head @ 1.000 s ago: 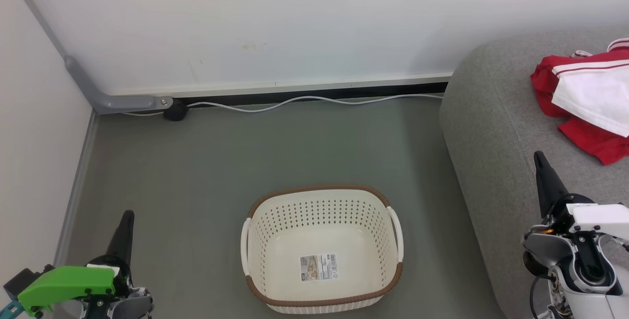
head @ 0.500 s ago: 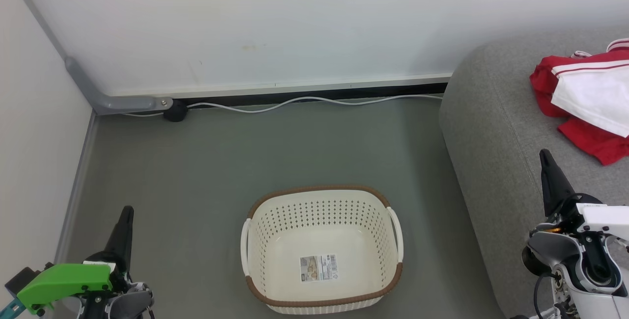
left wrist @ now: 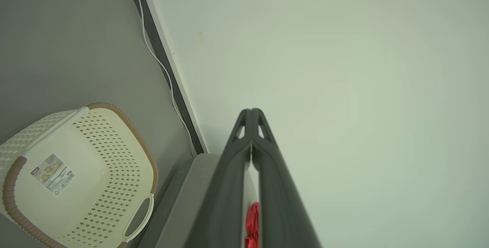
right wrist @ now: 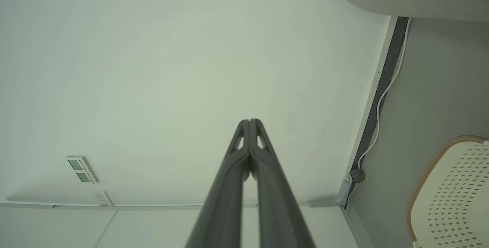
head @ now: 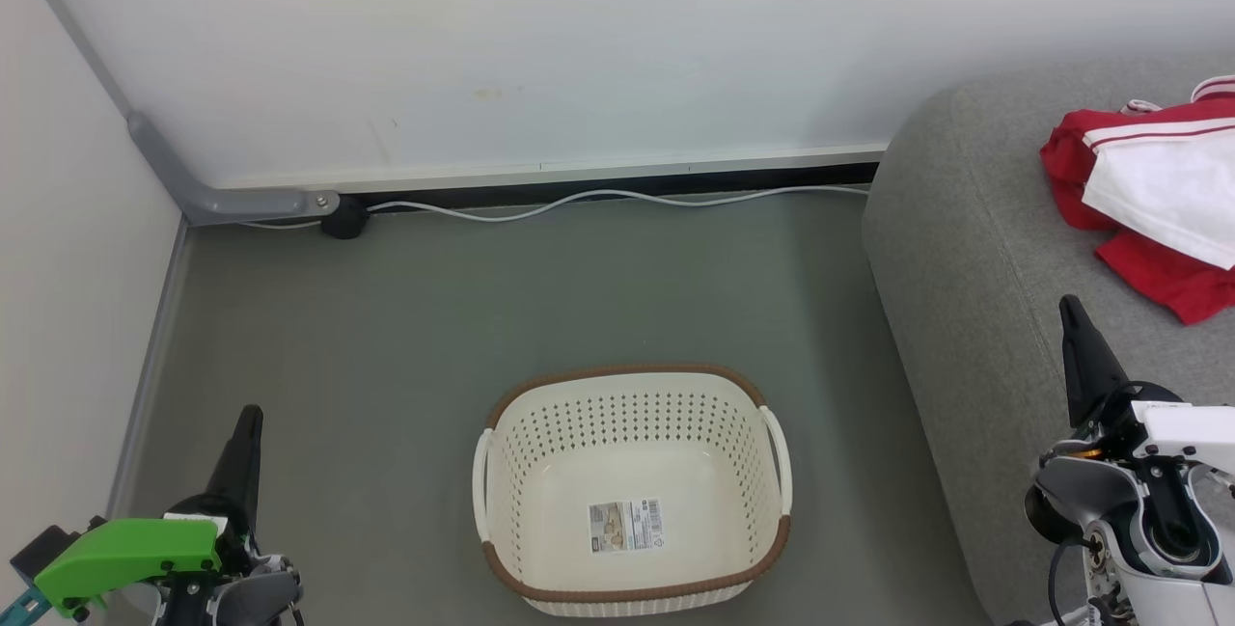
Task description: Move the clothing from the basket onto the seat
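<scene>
Here, perforated basket (head: 617,371), crumpled clothing (head: 1158,184) on fabric seat (head: 965,250), end effectors (head: 250,416) (head: 1067,306) closed, empty.

Bare indoor room furnished as a living corner: grey upholstered sofa (head: 965,250) and laundry basket (head: 617,370) on plain grey floor (head: 482,298); blank white wall (head: 579,28); exposed cable (head: 579,197) and surface conduit (head: 222,204) along the skirting (head: 617,167).

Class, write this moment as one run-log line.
basket: no clothes inside | clothing: on sofa | left claw: shut | right claw: shut
</scene>
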You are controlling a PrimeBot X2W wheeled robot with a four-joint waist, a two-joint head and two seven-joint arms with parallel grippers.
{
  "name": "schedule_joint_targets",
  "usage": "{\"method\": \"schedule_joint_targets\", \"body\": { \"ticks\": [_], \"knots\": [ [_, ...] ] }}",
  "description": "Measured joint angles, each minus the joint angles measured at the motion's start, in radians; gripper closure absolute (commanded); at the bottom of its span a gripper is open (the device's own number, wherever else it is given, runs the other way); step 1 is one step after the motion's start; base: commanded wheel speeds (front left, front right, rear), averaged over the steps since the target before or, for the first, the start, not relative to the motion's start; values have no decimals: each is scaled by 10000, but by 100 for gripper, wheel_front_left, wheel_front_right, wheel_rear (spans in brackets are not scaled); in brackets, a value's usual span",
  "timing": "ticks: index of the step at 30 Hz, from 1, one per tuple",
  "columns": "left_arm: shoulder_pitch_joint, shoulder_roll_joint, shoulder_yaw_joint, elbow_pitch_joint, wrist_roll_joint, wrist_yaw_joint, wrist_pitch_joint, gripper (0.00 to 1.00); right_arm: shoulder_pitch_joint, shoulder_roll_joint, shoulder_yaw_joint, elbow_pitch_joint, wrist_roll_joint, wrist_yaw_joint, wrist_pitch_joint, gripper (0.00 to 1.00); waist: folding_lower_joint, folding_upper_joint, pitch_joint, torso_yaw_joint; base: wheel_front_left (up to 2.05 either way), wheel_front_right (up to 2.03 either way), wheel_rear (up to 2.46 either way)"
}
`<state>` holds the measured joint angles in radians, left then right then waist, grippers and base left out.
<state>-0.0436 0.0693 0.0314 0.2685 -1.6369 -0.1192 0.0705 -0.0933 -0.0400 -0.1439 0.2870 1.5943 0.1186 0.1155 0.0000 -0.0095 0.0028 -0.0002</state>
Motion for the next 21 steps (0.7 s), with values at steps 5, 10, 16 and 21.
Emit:
{"method": "schedule_joint_targets", "body": {
  "ticks": [5,10,16,21],
  "knots": [
    [-3,0,2,25,0,-2,0,100,0,0,2,-2,2,0,0,100,0,0,0,0,0,0,0],
    [-7,-2,4,38,0,-6,0,100,1,0,2,-6,2,0,0,100,0,0,0,1,0,0,0],
    [-11,-2,8,50,0,-8,0,100,2,0,4,-10,2,0,0,100,0,0,0,1,0,0,0],
    [-14,-4,10,63,0,-8,0,100,3,0,6,-13,15,0,-2,100,0,0,-1,1,0,0,0]
  ]
}}
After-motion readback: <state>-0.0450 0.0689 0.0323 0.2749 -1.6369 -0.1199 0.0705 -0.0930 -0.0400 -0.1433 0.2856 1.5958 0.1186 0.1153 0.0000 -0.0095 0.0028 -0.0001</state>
